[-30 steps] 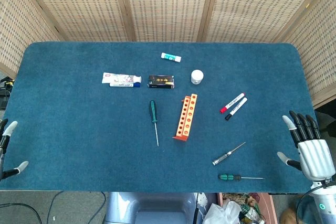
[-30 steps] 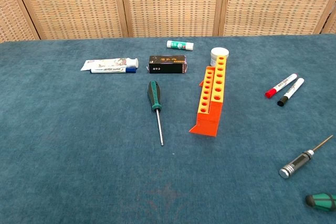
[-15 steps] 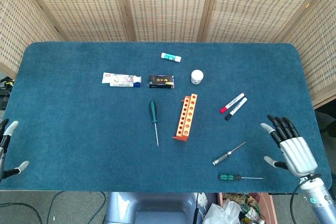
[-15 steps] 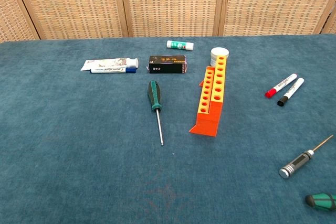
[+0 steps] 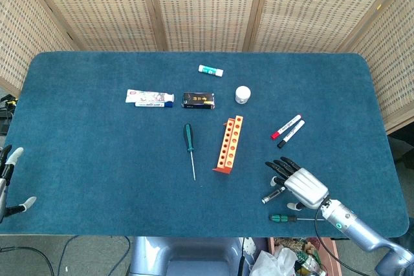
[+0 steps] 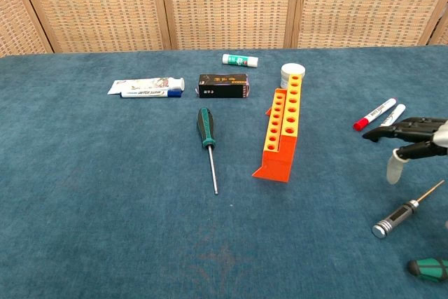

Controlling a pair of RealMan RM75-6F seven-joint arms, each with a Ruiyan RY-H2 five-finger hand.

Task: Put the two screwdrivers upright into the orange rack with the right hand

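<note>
Right hand (image 5: 301, 187) hovers with fingers (image 6: 402, 127) spread, holding nothing, above the dark-handled screwdriver (image 5: 279, 191) lying flat near the front desk (image 5: 97, 159) edge. Left hand (image 5: 9, 182) open at the left edge. Farther back, the green-handled screwdriver (image 5: 189, 147) lies just left of the orange rack (image 5: 229, 144).
</note>
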